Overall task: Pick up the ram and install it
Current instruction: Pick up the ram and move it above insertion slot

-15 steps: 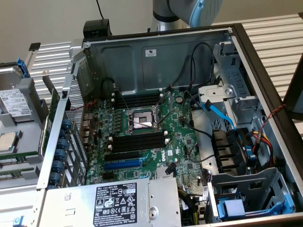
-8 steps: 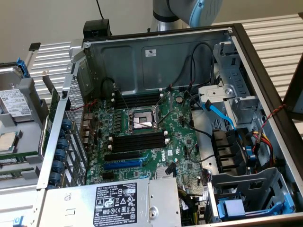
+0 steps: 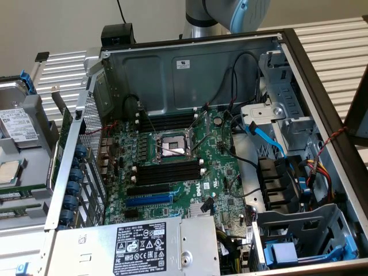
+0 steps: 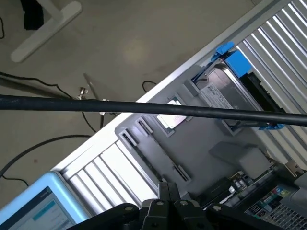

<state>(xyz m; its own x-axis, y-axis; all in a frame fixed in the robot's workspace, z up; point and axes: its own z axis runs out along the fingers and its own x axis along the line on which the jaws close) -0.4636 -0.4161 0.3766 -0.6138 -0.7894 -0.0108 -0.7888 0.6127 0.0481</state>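
Observation:
The ram (image 3: 20,194) looks like a narrow dark-green stick lying on the grey tray (image 3: 34,155) at the exterior view's left, outside the computer case. In the wrist view a long thin strip (image 4: 153,158) lies in that tray's holder; I cannot tell for sure that it is the ram. My gripper (image 4: 168,189) hangs high above the tray, its black fingers together with nothing between them. The black memory slots (image 3: 167,172) with white end clips sit on the motherboard (image 3: 213,184) beside the processor socket (image 3: 171,145).
A hard drive with blue clips (image 4: 225,91) and a square chip (image 4: 170,117) rest on the same tray. A black cable (image 4: 153,109) crosses the wrist view. The case holds a power supply (image 3: 144,247), a blue expansion slot (image 3: 148,200), loose cables (image 3: 270,138) and drive cages (image 3: 299,241).

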